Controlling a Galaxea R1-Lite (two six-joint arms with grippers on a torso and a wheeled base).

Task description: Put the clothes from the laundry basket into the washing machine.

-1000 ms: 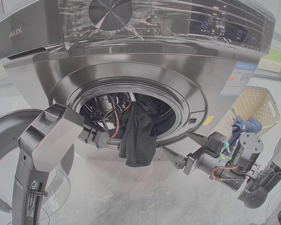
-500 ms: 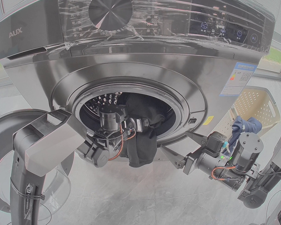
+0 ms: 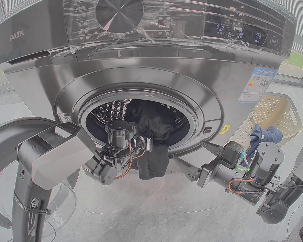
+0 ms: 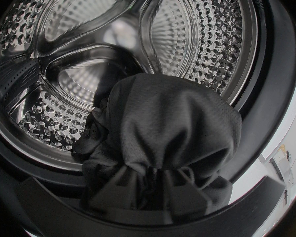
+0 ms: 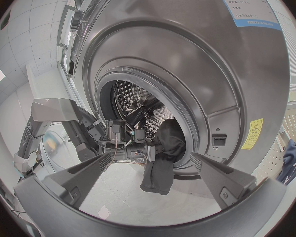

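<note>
One crumpled black fabric garment (image 4: 167, 122) sits clenched in the left tool (image 4: 151, 181), the perforated steel washing-machine drum (image 4: 88, 33) just beyond it, while the right tool (image 3: 187, 150) hangs released, jaws spread.

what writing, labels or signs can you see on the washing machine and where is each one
Pale brand lettering, upper left panel of the washing machine: a short brand mark, not quoted here.
Control panel captions and icons, under plastic film: too small to read.
Blue-and-white label, front, upper right of the door opening: print and code square too small to read.
Yellow sticker, beside the door latch: too blurred to read.
</note>
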